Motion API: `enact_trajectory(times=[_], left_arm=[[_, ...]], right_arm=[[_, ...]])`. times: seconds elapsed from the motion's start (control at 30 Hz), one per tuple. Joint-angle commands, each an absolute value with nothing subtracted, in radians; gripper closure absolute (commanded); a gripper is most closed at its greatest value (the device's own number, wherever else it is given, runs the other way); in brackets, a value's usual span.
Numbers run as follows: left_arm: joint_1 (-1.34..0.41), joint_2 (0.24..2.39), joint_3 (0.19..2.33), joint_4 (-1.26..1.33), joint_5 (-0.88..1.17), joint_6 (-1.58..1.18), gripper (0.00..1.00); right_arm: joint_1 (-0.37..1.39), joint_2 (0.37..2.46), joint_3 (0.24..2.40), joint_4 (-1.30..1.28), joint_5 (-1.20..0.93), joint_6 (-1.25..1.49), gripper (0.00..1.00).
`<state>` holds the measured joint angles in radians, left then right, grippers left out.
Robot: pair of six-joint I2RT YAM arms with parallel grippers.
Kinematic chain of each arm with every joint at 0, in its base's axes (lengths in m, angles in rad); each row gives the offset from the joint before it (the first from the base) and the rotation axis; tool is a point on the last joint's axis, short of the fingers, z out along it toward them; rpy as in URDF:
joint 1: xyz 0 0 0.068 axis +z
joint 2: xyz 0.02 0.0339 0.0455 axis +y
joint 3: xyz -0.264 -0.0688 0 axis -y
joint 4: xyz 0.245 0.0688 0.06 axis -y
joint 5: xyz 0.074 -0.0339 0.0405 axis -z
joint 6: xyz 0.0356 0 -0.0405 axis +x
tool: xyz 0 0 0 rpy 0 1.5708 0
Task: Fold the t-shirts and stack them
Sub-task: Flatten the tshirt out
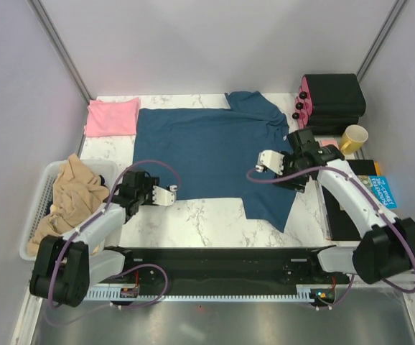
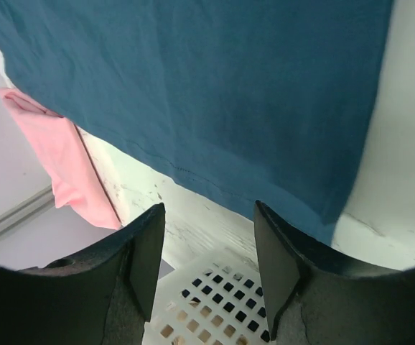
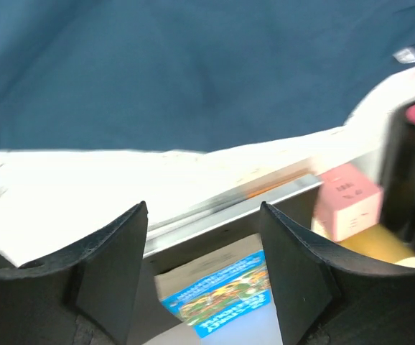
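A large dark teal-blue t-shirt (image 1: 207, 151) lies spread flat on the marble table, one sleeve at the back right. It also shows in the left wrist view (image 2: 207, 86) and the right wrist view (image 3: 179, 72). A pale pink t-shirt (image 1: 112, 116) lies folded at the back left, beside the teal one; it also shows in the left wrist view (image 2: 71, 172). My left gripper (image 1: 166, 195) is open and empty just off the teal shirt's front left corner. My right gripper (image 1: 267, 161) is open and empty above the shirt's right side.
A white basket (image 1: 49, 172) holding tan cloth stands at the left; its lattice shows in the left wrist view (image 2: 215, 302). At the right are a black box (image 1: 333, 100), a yellow mug (image 1: 353, 138), a blue printed book (image 1: 383, 190) and a small pink box (image 3: 344, 201).
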<state>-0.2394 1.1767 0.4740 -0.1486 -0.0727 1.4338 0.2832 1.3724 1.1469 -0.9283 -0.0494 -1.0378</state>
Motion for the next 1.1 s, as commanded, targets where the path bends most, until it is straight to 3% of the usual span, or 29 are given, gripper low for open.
enact_trajectory(times=[0.0,0.17,0.43,0.8,1.07], left_arm=[[-0.235,1.007,0.391,-0.112,0.029,1.500,0.41],[-0.235,0.832,0.281,-0.195,0.072,1.588,0.41],[-0.235,0.651,0.224,-0.344,0.074,1.628,0.40],[-0.235,0.676,0.212,-0.357,0.054,1.632,0.41],[-0.235,0.765,0.319,-0.350,0.020,1.594,0.41]], right_arm=[[0.316,1.195,0.997,-1.015,-0.098,-1.097,0.29],[0.385,1.030,0.827,-1.055,-0.077,-1.181,0.28],[0.495,0.934,0.700,-1.081,-0.092,-1.224,0.28],[0.574,0.983,0.695,-1.031,-0.216,-1.151,0.32],[0.606,1.037,0.638,-0.928,-0.272,-1.019,0.36]])
